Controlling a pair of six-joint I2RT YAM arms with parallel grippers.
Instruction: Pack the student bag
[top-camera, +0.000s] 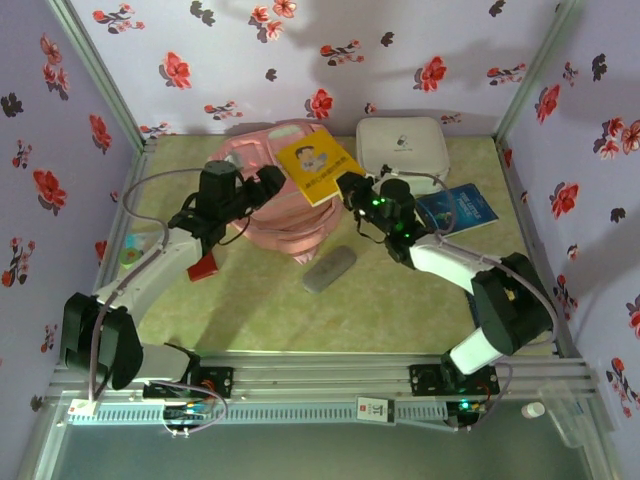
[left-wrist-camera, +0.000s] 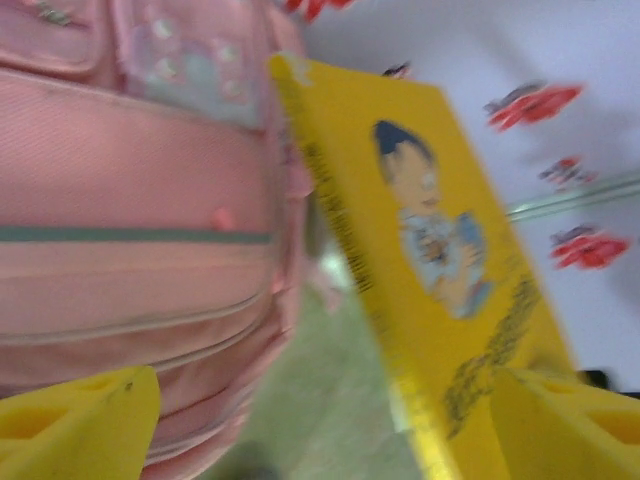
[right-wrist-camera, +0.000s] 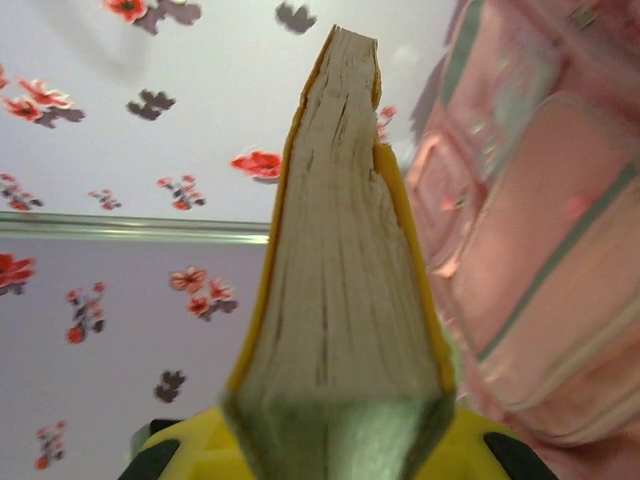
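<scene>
The student bag (top-camera: 262, 205), a large pink backpack, lies at the back of the table. A yellow book (top-camera: 318, 168) with a cartoon boy on its cover is raised at a tilt over the bag's right side. My right gripper (top-camera: 350, 190) is shut on the book's near right corner; the right wrist view has its page edge (right-wrist-camera: 340, 280) pinched in the gripper (right-wrist-camera: 335, 440), with the bag (right-wrist-camera: 540, 250) to the right. My left gripper (top-camera: 265, 185) stands open above the bag, just left of the book. In the left wrist view the gripper (left-wrist-camera: 320, 430) has wide-apart fingers holding nothing, between the bag (left-wrist-camera: 130, 200) and the book (left-wrist-camera: 430, 250).
A white rounded-square case (top-camera: 402, 145) sits at the back right, with a blue book (top-camera: 457, 210) in front of it. A grey pouch (top-camera: 329, 270) lies mid-table. A red item (top-camera: 203, 266) and a round green item (top-camera: 135, 250) lie at the left. Flowered walls enclose the table.
</scene>
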